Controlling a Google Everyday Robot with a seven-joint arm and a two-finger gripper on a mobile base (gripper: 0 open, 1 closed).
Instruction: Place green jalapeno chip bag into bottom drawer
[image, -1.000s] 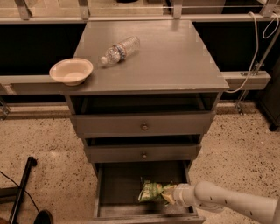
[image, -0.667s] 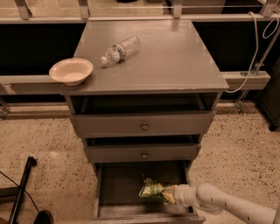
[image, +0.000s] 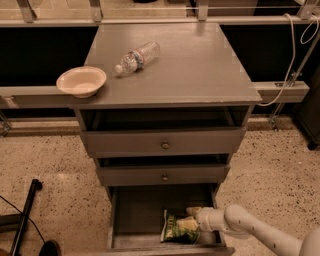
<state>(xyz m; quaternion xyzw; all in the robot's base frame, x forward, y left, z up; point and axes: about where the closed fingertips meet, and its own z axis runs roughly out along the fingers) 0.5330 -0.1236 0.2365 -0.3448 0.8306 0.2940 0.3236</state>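
The green jalapeno chip bag (image: 176, 229) lies flat on the floor of the pulled-out bottom drawer (image: 134, 210), toward its front right. My gripper (image: 191, 218) reaches into the drawer from the right on a pale arm and sits at the bag's upper right corner. It is open: one finger is above the bag's edge and the other rests over the bag. The drawer's front edge is partly cut off by the bottom of the view.
Two shallower grey drawers with brass knobs (image: 165, 145) sit slightly open above. On the cabinet top (image: 200, 65) lie a clear plastic bottle (image: 137, 57) and a pale bowl (image: 81, 81). A dark pole (image: 25, 215) leans at lower left over speckled floor.
The bag has dropped lower and lies flatter in the drawer. The gripper has stayed at its right edge, and its fingers now look spread.
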